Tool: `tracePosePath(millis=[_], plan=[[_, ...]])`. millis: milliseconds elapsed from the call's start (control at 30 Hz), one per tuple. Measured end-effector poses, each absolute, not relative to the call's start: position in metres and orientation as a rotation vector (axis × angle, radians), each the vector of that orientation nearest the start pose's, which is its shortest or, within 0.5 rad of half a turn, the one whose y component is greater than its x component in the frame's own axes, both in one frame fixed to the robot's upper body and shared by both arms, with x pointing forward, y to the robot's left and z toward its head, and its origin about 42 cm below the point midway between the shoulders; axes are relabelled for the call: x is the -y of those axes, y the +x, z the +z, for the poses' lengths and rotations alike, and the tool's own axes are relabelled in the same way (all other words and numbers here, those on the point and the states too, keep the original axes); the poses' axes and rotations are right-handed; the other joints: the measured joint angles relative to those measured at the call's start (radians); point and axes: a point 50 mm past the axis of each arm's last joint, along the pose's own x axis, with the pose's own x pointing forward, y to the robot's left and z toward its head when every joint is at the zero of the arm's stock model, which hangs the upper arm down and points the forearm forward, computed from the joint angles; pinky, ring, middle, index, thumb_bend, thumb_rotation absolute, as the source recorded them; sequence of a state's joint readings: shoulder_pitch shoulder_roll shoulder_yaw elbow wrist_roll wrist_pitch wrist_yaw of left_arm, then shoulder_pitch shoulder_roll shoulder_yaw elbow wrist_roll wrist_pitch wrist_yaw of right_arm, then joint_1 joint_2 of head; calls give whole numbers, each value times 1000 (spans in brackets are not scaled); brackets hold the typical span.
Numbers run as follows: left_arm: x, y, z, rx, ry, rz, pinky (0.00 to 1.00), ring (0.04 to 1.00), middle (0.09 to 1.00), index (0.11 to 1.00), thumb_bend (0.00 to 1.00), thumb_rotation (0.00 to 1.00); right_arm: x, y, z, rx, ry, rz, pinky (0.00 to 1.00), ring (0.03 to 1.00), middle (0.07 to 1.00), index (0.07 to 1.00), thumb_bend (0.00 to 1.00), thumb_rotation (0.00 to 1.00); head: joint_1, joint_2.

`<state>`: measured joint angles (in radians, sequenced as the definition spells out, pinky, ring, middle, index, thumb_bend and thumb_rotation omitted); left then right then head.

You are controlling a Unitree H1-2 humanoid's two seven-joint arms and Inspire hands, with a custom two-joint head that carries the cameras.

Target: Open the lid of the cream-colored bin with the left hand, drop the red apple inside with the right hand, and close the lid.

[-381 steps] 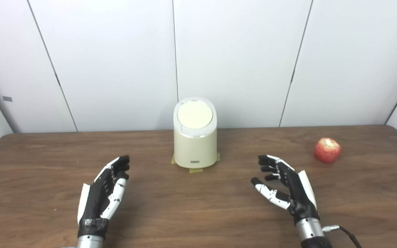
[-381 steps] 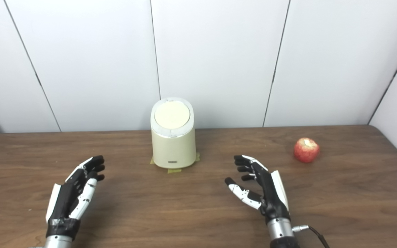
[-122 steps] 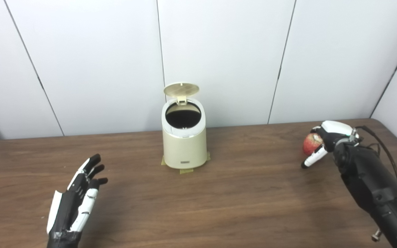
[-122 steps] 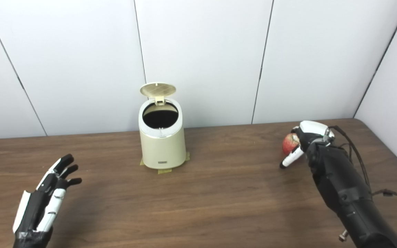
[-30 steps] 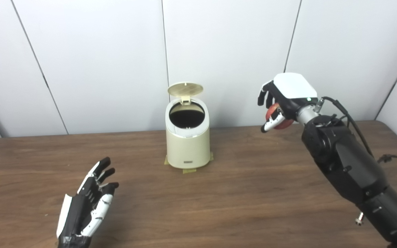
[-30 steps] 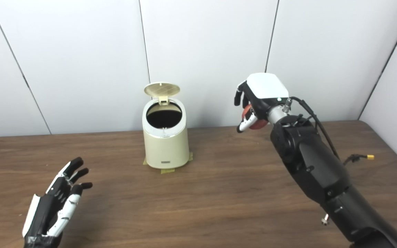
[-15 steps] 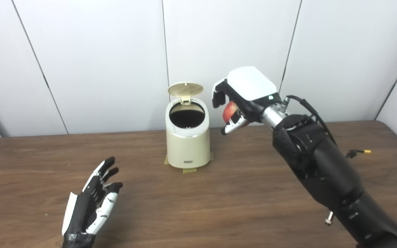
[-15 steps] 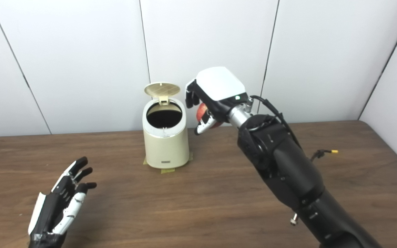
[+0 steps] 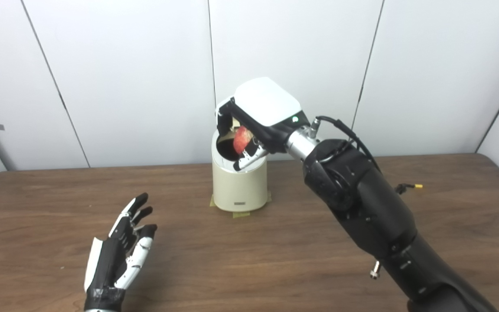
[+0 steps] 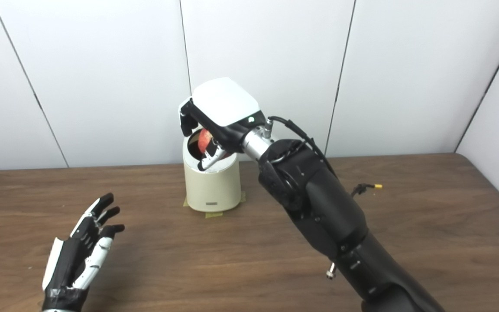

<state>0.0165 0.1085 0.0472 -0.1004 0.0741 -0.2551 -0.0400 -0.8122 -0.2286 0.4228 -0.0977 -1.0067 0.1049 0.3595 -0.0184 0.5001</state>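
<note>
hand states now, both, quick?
Left hand: open, holding nothing, over the table.
Right hand: shut on the red apple, above the open bin.

Both views look from head height, side by side, forward and slightly down across the tabletop [image 9: 275, 260] toward the white panelled wall [image 9: 124, 65] behind it. Each takes in the near tabletop at the bottom edge and the wall above. They share nearly the whole scene; the bin [image 9: 239, 186] sits left of centre in both, further left in the right eye view.
</note>
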Motion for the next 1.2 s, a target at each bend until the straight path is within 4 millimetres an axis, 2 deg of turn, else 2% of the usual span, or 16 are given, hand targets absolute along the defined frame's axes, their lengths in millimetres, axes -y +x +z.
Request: tracePosePath(millis=[133,267,500,733,967,1200], plan=[[-251,275,139,338,206,-14,720,867,934,905,428,644,88,431,357,841,-1422,281,287,416,565,457,510,0,12,-6],[-249,276,139,339,204,-14,721,874,940,910,425,644,91,448,338,869,-1414,284,272,390,567,460,507,0,17,-6],[-240,277,139,342,179,-25,745,887,948,909,439,628,98,469,308,905,-1378,266,310,424,573,451,493,0,17,-6],[-240,277,139,341,177,-23,738,888,947,910,432,621,100,480,299,927,-1375,240,349,437,560,446,495,0,17,-6],[-239,277,139,341,176,-25,735,889,942,913,445,635,105,488,279,942,-1363,237,349,456,562,441,494,0,21,-5],[-238,277,139,341,179,-25,721,882,937,909,430,638,108,494,274,988,-1336,225,362,474,538,423,497,0,23,-6]])
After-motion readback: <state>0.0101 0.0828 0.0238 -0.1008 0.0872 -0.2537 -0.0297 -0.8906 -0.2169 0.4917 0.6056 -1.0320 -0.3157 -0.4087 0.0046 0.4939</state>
